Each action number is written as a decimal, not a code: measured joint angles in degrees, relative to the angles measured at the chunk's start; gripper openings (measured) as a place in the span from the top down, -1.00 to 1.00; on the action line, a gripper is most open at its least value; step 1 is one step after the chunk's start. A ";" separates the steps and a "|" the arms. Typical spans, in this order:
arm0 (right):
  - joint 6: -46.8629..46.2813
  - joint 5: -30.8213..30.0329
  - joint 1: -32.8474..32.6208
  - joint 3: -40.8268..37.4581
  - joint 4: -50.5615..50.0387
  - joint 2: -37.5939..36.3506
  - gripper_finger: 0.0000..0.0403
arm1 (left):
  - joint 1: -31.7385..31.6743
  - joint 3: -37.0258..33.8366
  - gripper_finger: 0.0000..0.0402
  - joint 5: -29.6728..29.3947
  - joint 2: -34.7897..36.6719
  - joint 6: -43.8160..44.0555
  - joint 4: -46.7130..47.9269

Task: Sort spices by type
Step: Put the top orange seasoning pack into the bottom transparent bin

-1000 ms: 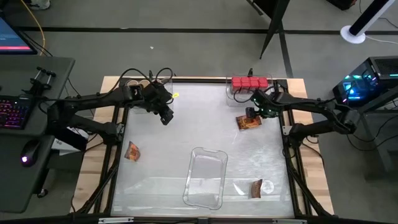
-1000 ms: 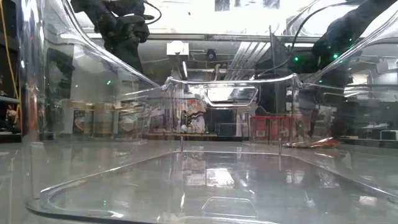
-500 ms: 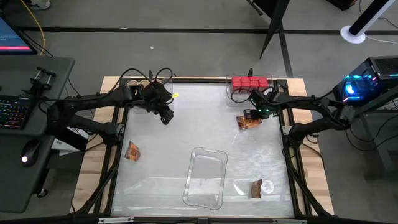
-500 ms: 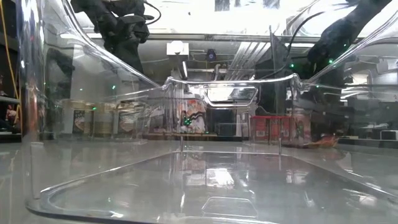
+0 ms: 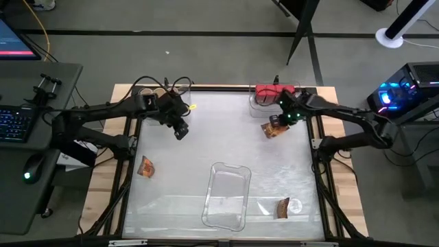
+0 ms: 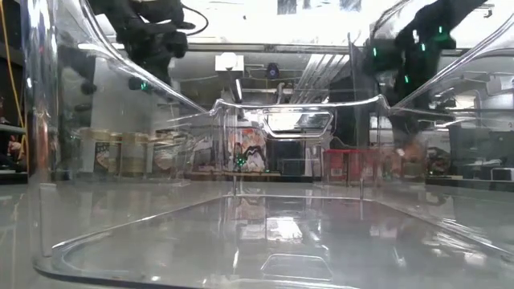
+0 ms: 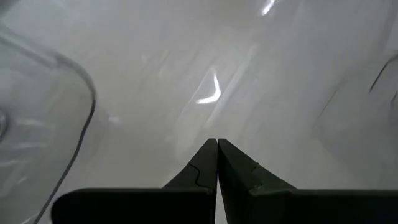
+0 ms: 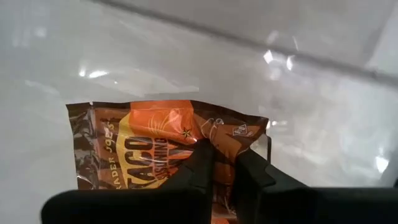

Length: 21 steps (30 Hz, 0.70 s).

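Observation:
An orange-red foil packet [image 5: 272, 128] hangs just above the table at the far right, and my right gripper [image 5: 278, 121] is shut on it. In the right wrist view the packet [image 8: 149, 143] shows its printed face, with the gripper [image 8: 222, 152] at its edge. A second packet [image 5: 145, 166] lies flat at the left. A third packet [image 5: 282, 208] lies beside a round pale patch at the near right. Red boxes [image 5: 274, 90] stand in a row at the far edge. My left gripper [image 5: 180, 131] hovers shut and empty over the far left. My right gripper pinches the packet between its two fingers [image 8: 202, 163], close to one side edge [image 8: 189, 135] of the printed face. The fingers come from above, slanting down. The packet is off the table and hangs tilted below them.
A clear plastic tray [image 5: 214, 171] sits near the middle of the near half and fills the low view [image 6: 241, 104]. Another clear tray [image 5: 255, 103] holds the red boxes. Tan-lidded jars [image 5: 147, 90] stand at the far left corner among cables.
My right gripper has come down onto the packet, shut on it and raised it off the table, shifting a little toward the far edge. The packet, flat before, is now tilted and clear of the table.

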<state>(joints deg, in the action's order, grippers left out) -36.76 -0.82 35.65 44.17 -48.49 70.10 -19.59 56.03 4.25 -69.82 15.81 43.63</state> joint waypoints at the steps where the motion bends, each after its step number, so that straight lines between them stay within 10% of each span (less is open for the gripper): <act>1: 0.96 0.16 -0.50 1.84 -0.68 -0.78 0.87 | -0.30 0.00 1.00 -0.08 0.18 -0.98 1.46; 10: 10.25 11.96 -15.20 19.70 7.35 -2.92 0.88 | -2.19 0.00 1.00 -3.00 3.12 -3.34 6.21; 21: 12.40 9.64 -40.97 30.10 11.37 15.79 0.89 | -2.15 0.00 1.00 -5.24 4.25 0.77 5.79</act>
<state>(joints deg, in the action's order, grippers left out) -24.36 8.82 -5.32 74.27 -37.12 85.89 -21.74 56.03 -0.99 -65.57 16.58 49.42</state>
